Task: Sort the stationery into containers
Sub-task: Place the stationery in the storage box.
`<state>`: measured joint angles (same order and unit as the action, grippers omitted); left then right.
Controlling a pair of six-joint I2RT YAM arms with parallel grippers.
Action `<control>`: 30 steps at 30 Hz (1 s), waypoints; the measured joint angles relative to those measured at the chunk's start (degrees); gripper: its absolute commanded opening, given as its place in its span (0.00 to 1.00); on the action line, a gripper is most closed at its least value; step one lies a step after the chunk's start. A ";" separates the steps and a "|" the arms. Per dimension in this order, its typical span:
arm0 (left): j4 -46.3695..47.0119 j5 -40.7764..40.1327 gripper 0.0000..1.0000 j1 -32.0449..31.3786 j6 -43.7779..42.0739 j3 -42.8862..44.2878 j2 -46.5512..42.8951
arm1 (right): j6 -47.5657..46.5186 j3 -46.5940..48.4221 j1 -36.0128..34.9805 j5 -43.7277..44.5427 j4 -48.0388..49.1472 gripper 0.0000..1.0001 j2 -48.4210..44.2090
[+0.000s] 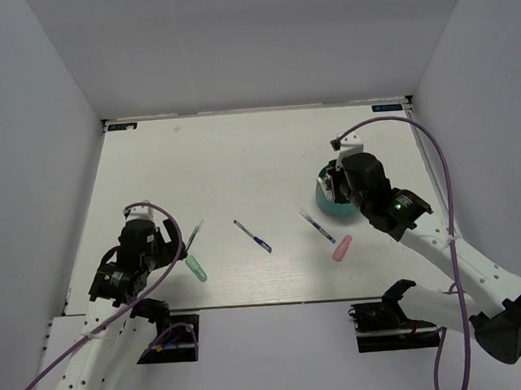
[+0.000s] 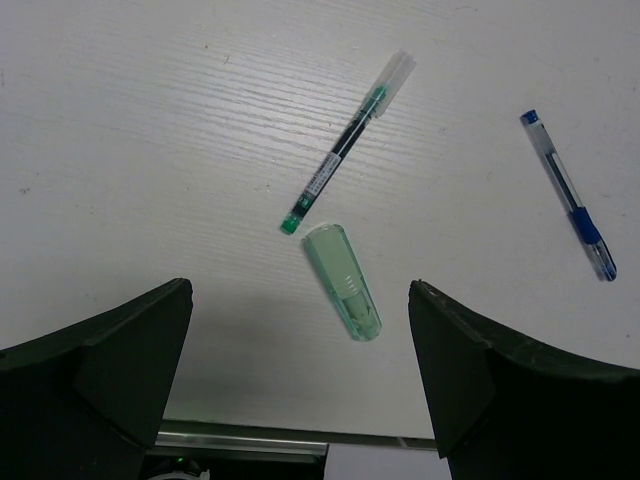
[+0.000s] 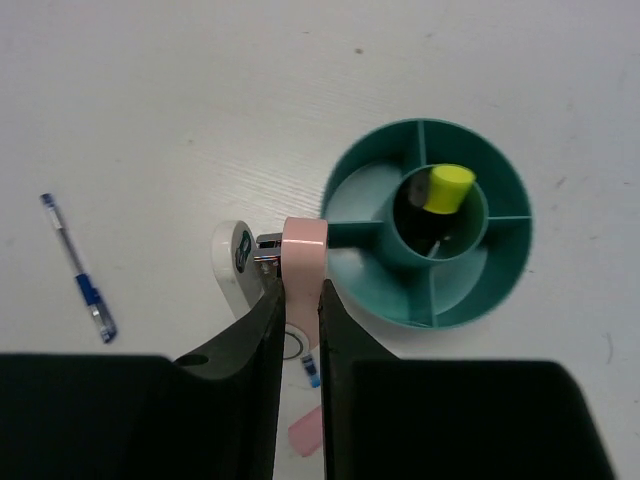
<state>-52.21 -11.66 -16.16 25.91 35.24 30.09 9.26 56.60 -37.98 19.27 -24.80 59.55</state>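
My right gripper is shut on a pink and white stubby piece and holds it above the table, just left of the round teal tub. A yellow-capped marker stands in the tub's centre compartment. In the top view the right gripper partly hides the tub. My left gripper is open, and the mint-green piece lies on the table between and just ahead of its fingers. A thin grey pen with a green tip lies beyond it.
Two blue pens and a pink piece lie mid-table between the arms. One blue pen also shows in the right wrist view. The table's front edge is close under the left gripper.
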 measured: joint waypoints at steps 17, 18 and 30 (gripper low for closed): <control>0.61 1.49 1.00 0.20 -0.46 -0.28 2.47 | -6.51 -17.18 4.83 9.53 13.51 0.00 -8.79; 0.68 1.57 1.00 0.20 -0.48 -0.31 2.56 | -6.19 -17.18 4.92 9.46 14.43 0.00 -8.26; 1.05 1.66 1.00 0.20 -0.63 -0.83 2.51 | -4.09 -21.64 5.31 8.13 20.61 0.00 -8.31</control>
<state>-51.16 -10.00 -15.97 25.28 34.41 32.60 5.17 34.96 -32.67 27.40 -4.19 51.24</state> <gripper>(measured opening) 0.990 0.175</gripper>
